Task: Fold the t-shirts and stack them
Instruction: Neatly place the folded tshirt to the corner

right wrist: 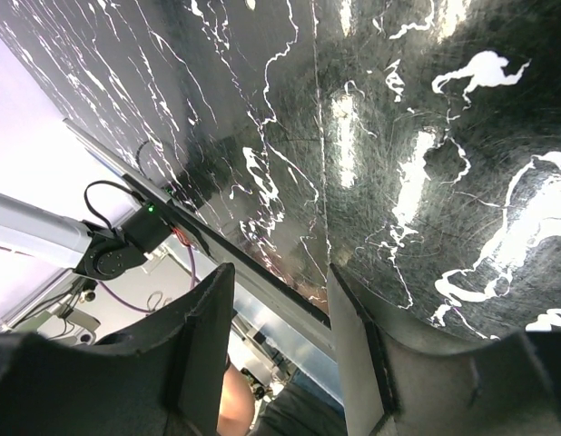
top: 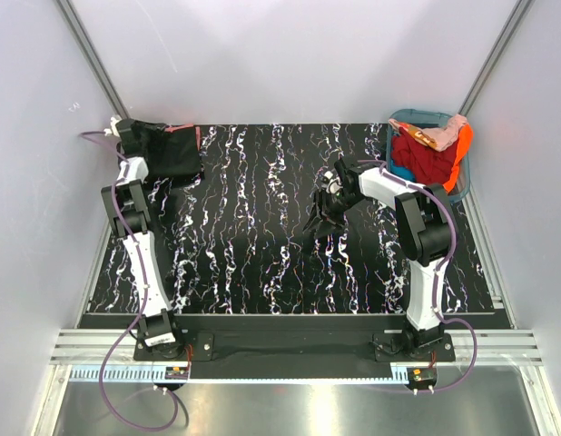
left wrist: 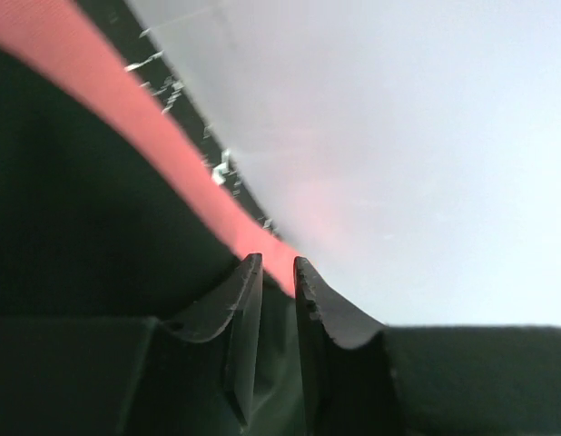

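Note:
A folded black t-shirt (top: 172, 153) lies in the back left corner of the table. A coral-pink t-shirt (top: 197, 136) shows as a strip along its far edge, under it. My left gripper (top: 135, 136) is at that corner. In the left wrist view the left gripper (left wrist: 278, 263) has its jaws almost together with the black t-shirt (left wrist: 81, 209) between them, and the pink strip (left wrist: 172, 154) is just beyond. My right gripper (top: 319, 216) hangs open and empty over the middle of the table; it also shows in the right wrist view (right wrist: 280, 282).
A teal basket (top: 417, 116) stands at the back right, holding red, orange and pink clothes (top: 426, 159). White walls close the left, back and right sides. The black marbled table top (top: 262, 263) has a metal rail along its near edge.

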`<action>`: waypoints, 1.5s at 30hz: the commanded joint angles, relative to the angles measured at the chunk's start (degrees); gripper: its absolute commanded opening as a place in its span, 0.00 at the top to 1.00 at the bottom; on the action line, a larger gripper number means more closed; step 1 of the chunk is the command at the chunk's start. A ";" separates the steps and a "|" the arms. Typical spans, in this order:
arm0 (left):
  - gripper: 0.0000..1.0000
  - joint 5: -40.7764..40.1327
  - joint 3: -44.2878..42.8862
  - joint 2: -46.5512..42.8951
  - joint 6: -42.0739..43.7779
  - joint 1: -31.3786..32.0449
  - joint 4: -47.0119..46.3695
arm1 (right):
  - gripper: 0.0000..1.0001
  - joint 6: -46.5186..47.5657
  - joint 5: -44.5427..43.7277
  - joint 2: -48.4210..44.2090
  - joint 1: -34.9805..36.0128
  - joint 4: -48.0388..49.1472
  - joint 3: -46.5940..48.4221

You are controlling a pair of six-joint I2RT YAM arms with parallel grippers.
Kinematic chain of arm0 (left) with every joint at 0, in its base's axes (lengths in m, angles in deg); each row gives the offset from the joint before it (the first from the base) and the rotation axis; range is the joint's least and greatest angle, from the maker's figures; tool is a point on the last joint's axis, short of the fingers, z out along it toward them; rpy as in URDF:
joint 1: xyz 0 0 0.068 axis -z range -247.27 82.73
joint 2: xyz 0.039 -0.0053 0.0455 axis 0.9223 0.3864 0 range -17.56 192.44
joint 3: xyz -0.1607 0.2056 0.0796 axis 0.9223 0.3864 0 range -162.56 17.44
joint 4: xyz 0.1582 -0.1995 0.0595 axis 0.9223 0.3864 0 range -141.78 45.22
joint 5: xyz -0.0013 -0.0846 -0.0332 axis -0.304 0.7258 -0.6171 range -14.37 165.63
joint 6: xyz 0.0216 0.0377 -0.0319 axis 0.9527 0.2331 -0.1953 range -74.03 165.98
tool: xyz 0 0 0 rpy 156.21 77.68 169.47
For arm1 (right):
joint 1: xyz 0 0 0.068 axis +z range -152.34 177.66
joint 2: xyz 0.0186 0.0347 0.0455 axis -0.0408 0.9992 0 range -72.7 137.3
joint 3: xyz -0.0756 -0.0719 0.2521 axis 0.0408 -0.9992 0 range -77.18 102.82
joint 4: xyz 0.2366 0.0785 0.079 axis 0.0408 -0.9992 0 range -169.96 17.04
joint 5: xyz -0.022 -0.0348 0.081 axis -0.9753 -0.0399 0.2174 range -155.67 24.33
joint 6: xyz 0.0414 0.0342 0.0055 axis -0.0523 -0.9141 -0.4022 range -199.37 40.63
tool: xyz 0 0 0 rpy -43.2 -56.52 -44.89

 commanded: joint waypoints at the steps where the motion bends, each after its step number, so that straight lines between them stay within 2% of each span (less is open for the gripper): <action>1: 0.73 -0.73 1.65 -3.12 -1.49 -0.30 -4.97 | 0.48 0.91 0.41 -0.90 -0.30 -1.14 1.66; 4: 0.72 -0.28 11.66 -11.09 0.70 0.66 -8.31 | 0.47 0.39 0.49 -3.09 -0.30 0.08 -0.27; 7: 0.73 1.72 16.44 -16.21 1.50 1.10 -9.29 | 0.48 0.21 0.32 -4.33 -0.21 0.70 -1.59; 12: 0.74 4.90 30.39 -22.99 0.27 1.63 -15.61 | 0.47 -0.06 0.06 -6.79 -0.30 1.85 -4.67; 15: 0.74 6.04 34.54 -25.63 1.32 2.07 -16.05 | 0.48 -0.50 0.23 -7.84 -0.30 2.55 -6.16; 24: 0.70 6.40 40.18 -28.18 2.29 3.13 -14.30 | 0.47 -0.41 -0.47 -9.69 -0.30 2.20 -7.48; 36: 0.70 9.82 44.14 -21.94 -4.92 5.59 -26.33 | 0.48 -0.41 -0.47 -8.72 -0.30 1.59 -7.13; 40: 0.69 11.84 42.30 -23.35 -2.02 6.47 -22.31 | 0.47 -0.23 -0.74 -9.43 -0.30 1.32 -6.87; 45: 0.69 14.39 44.22 -23.79 -6.14 6.55 -23.43 | 0.48 -0.50 -0.56 -10.39 -0.30 1.67 -6.87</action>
